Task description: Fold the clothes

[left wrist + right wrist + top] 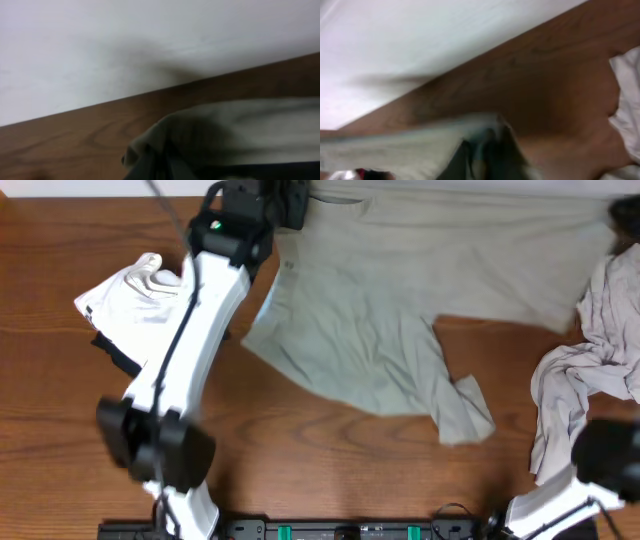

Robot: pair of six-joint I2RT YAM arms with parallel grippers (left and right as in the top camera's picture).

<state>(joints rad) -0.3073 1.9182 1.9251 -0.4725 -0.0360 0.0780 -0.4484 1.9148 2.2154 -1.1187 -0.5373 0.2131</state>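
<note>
— Above the far half of the table I've got the grey-green garment held up by its far edge between my grippers. It's soft matte cotton with shallow wrinkles, a pale blue strip on its left edge, and one narrow tongue trailing toward me with a curled end.

— And the other clothes?

— On the left there's a white garment, crumpled, sitting on a black garment. On the right an off-white garment is heaped in ropey folds, close by the grey-green one's right end.

— Where are your arms?

— My left arm runs diagonally, its white links stretched from the near edge to the far edge. That puts the left gripper at the grey-green garment's far left corner. On its wrist camera the cloth humps up over dark fingertips, with wood grain and the pale wall behind. It's blurred, but the jaws pinch it.

— Right side?

— My right arm rises from the near right corner. The right gripper has grey-green cloth bunched about its fingers and pale cloth off to one side. That view is smeared too, but the grey-green cloth is clamped.
</note>
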